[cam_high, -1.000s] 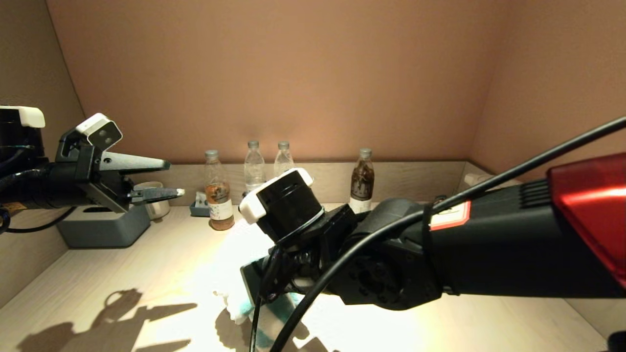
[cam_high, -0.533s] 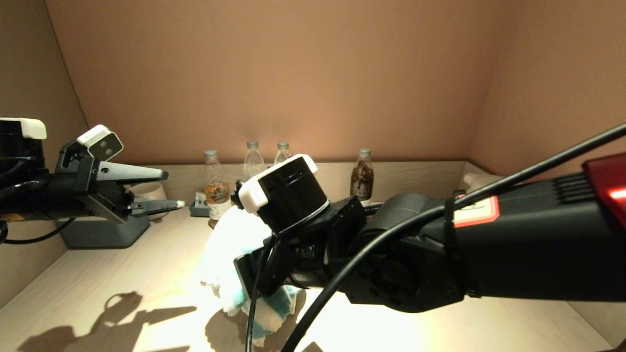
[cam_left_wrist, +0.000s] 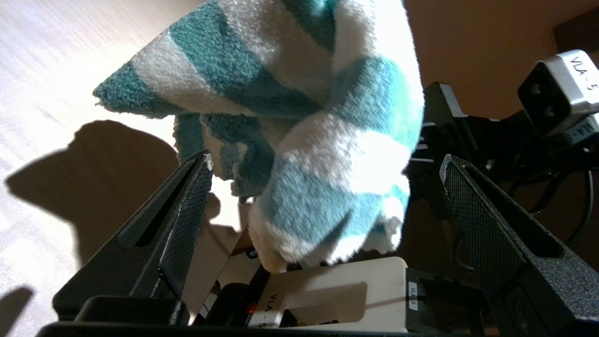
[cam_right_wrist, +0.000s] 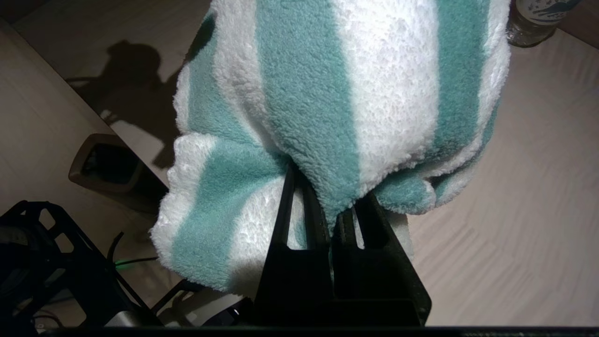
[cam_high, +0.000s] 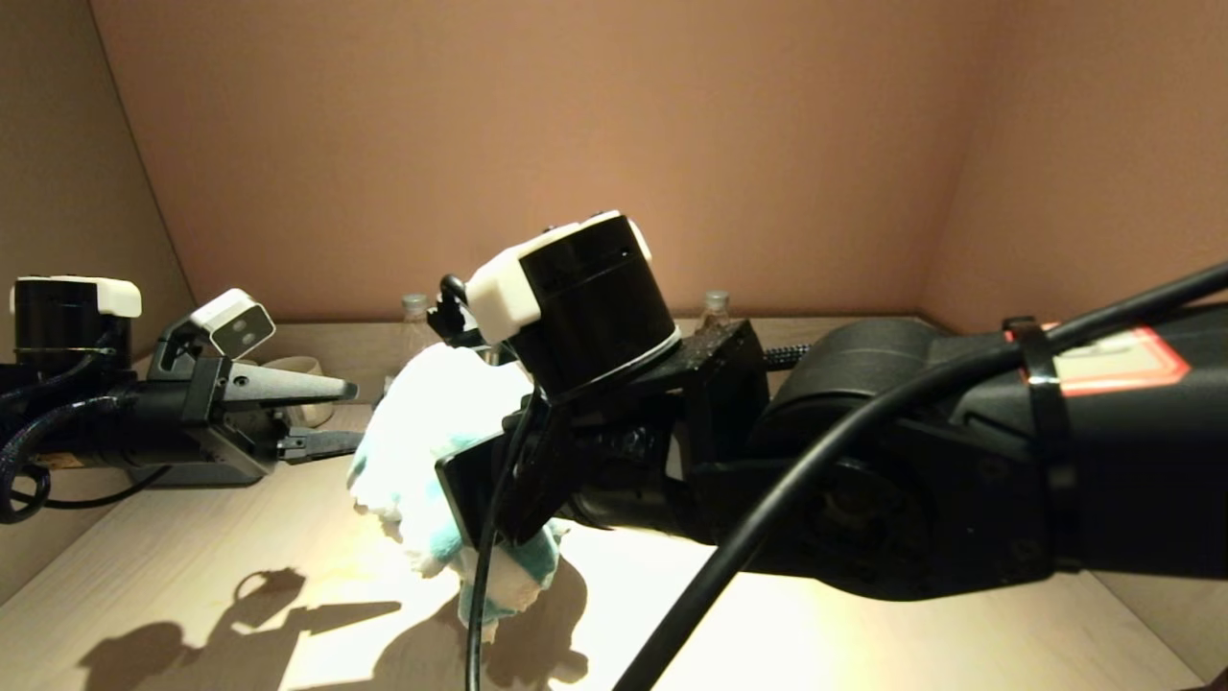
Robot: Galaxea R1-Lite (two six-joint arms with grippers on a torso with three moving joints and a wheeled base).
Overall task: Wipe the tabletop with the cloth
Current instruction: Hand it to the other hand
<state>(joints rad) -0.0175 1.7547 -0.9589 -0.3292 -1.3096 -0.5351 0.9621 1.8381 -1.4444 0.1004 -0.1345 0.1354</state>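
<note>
Head view: right gripper is clamped on the cloth, lifted off the tabletop. Left gripper sits just beside it, jaws wide, holding nothing. Pickup looks done; wiping apparently not started.

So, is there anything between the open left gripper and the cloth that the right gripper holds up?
Nothing visible. The left gripper, jaws wide open, faces the cloth directly; the right gripper pinches it above the tabletop.

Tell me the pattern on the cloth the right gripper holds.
The cloth has wide teal and white stripes, seen best in the right wrist view.
</note>
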